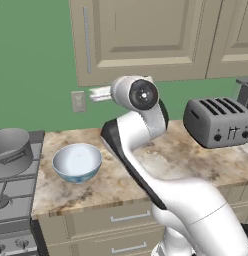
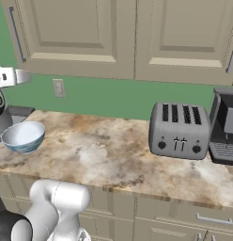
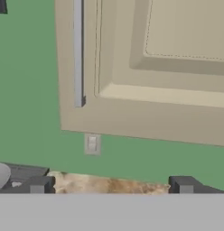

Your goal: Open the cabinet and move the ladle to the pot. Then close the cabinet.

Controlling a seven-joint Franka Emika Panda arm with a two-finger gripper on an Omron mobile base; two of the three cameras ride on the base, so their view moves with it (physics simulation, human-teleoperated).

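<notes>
From the left base view, the cabinet is shut, its silver handle up and left of the hand; the pot sits on the stove, beside the bowl on the desk.

In the right base view, the hand hangs below the handle.

The hand view shows fingertips spread wide, empty. The ladle is probably behind the door. Rise, straddle the bar squarely, then clench.
</notes>
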